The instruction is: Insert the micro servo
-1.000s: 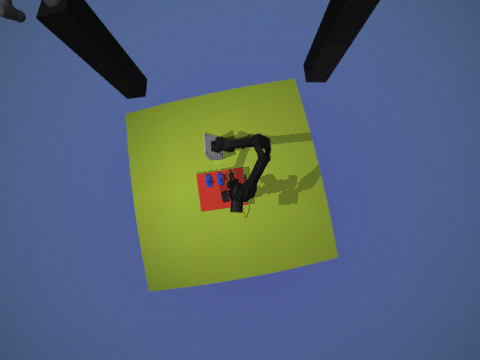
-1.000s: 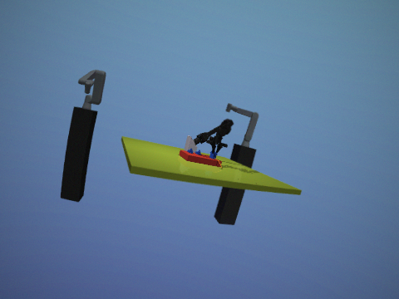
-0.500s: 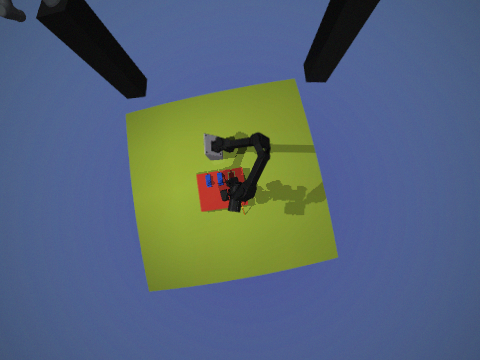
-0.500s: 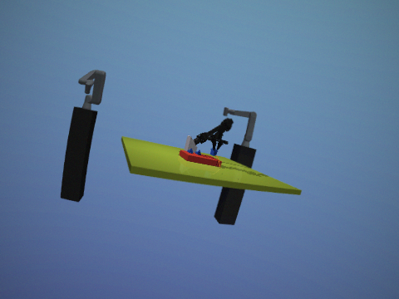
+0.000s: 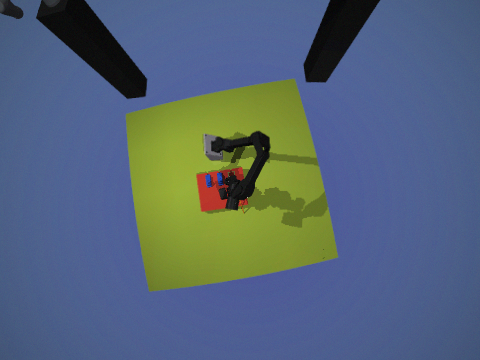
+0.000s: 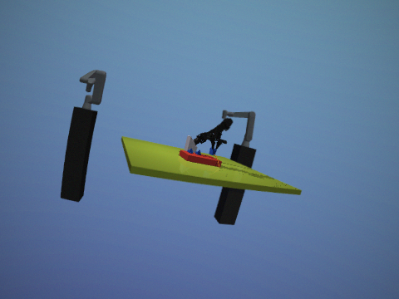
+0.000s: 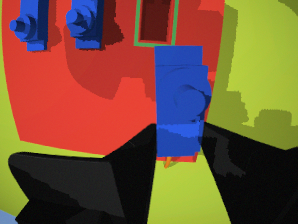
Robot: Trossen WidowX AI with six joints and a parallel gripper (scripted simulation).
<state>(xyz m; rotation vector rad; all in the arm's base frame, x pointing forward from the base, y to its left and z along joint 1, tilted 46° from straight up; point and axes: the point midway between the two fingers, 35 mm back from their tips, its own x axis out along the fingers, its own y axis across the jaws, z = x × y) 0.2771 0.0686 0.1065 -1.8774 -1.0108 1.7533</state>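
The loose blue micro servo [image 7: 179, 85] [image 6: 213, 151] is between the fingers of my gripper [image 7: 179, 136] [image 6: 213, 148], which is shut on it. The servo appears slightly above the red deck [image 7: 55, 110] [image 5: 210, 200] [image 6: 204, 159], near its edge. Its round output shaft faces the wrist camera. Its orange cable [image 7: 167, 162] shows at its near end. The marked pocket [image 7: 145, 44], outlined in green, lies just beyond the servo's far end in the wrist view and is empty. The gripper hides the servo in the top view. The side notch cannot be made out.
Two blue servos [image 7: 31, 25] [image 7: 86, 22] sit in the deck beside the marked pocket. The arm's grey base plate [image 5: 211, 150] [image 6: 190, 143] stands close behind the deck. The deck rests on a yellow-green table top [image 5: 170, 240] [image 6: 154, 159]. Dark posts [image 5: 95, 50] [image 5: 340, 40] stand beyond it.
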